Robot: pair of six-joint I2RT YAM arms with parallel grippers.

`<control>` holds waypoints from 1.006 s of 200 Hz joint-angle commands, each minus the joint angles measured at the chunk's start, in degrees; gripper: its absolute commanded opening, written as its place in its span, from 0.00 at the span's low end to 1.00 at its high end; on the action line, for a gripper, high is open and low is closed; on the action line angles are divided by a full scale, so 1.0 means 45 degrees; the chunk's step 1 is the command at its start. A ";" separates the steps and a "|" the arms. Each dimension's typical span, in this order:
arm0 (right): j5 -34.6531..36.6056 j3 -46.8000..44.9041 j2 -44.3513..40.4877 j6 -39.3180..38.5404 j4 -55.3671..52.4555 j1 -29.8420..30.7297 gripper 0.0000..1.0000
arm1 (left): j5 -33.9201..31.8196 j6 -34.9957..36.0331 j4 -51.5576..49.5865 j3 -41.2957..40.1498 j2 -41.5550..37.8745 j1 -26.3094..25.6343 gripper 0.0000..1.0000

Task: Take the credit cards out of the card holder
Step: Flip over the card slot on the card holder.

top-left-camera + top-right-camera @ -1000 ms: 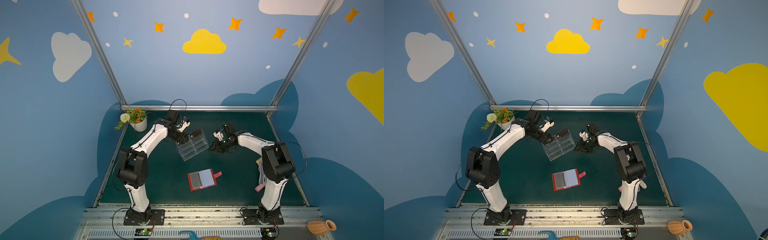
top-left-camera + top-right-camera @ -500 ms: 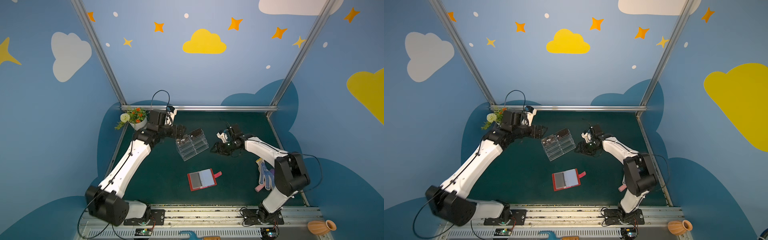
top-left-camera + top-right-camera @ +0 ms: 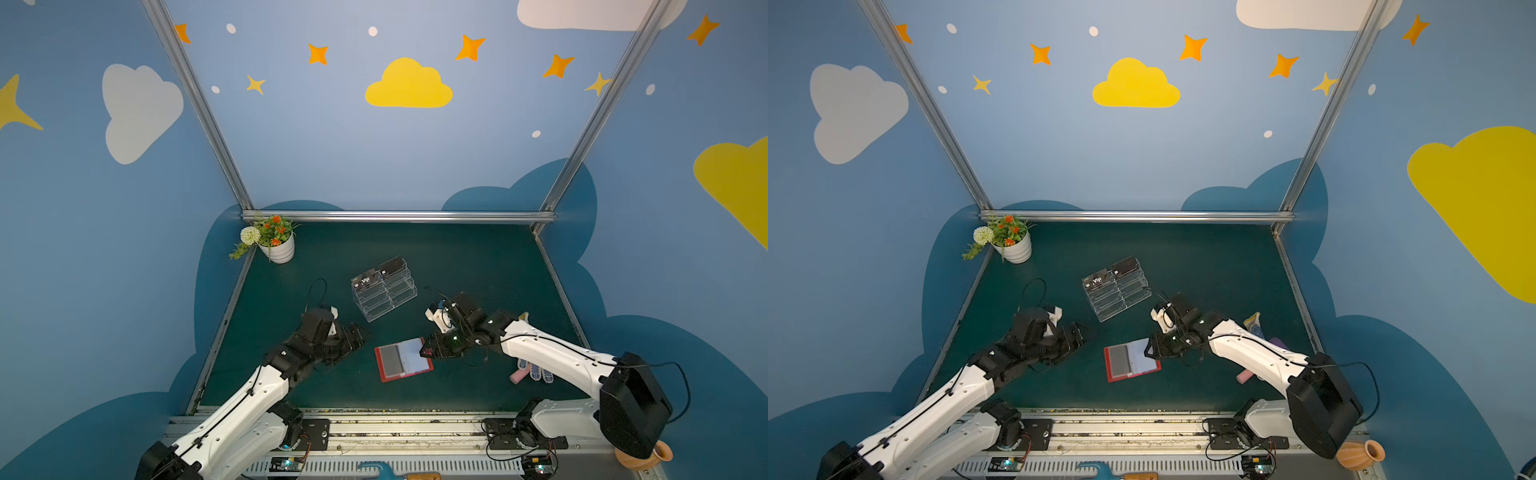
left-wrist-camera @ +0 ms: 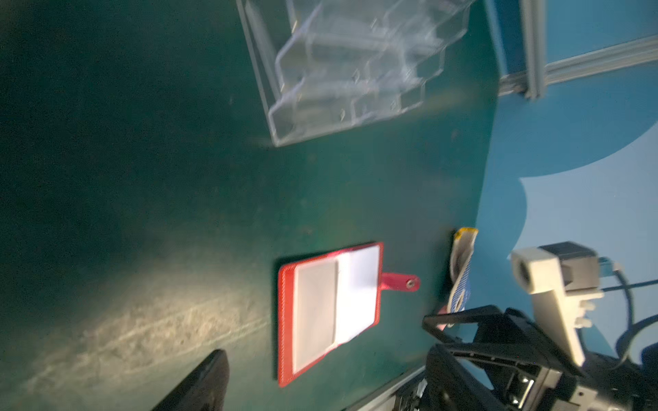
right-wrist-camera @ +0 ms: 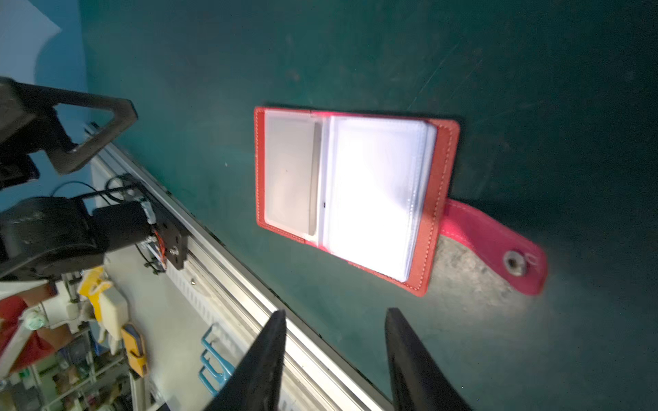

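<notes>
While the card holder [image 3: 403,359] lies open and flat on the table [image 3: 457,257], at 6 o'clock from the acrylic stand [image 3: 386,305], 2 dark credit cards [image 3: 365,281] sit in the stand's top tier, 1 of them lettered "Vip".

Right gripper [image 3: 428,352]: over the holder's 3 o'clock edge, hiding the snap tab [image 5: 498,245] in both top views. Its wrist view shows the jaws spread, nothing between them, and no contact with the holder.

Left gripper [image 3: 358,334]: at 10 o'clock from the holder, apart from it. Both fingers show in its wrist view, so I can tell that the jaws are spread.

Sleeve pages [image 5: 374,192]: the upper page glares white and the facing pocket shows a flat grey panel. I cannot tell whether a card remains inside.

Judgement: 2 cards are out, and the step in hand is an approach for the next one. The next move calls for lifting a thin, slippery page edge from 3 o'clock. The left gripper could pin the 9 o'clock cover so the holder does not slide.
</notes>
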 commanded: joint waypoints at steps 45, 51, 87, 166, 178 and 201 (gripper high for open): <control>0.0959 -0.0376 0.1973 0.0780 0.1726 -0.0037 0.23 | -0.0801 -0.3361 0.3871 -0.2039 0.0719 -0.1777 0.70; 0.0940 -0.0425 0.2111 0.0781 0.1780 -0.0067 0.23 | -0.0771 -0.3448 0.4068 -0.2094 0.0889 -0.1855 0.69; 0.1038 -0.0582 0.2641 0.0856 0.1999 -0.0203 0.21 | -0.0814 -0.3895 0.4154 -0.2320 0.1881 -0.2083 0.56; 0.1175 -0.1069 0.2922 0.0947 0.2180 -0.0520 0.18 | -0.0722 -0.4454 0.5737 -0.2204 0.4311 -0.2913 0.43; 0.1098 -0.1217 0.2936 0.0966 0.2336 -0.0583 0.18 | -0.0719 -0.4512 0.5998 -0.2180 0.4702 -0.3046 0.39; 0.1027 -0.1368 0.3003 0.0974 0.2473 -0.0662 0.17 | -0.0877 -0.4637 0.6366 -0.2273 0.5311 -0.3245 0.28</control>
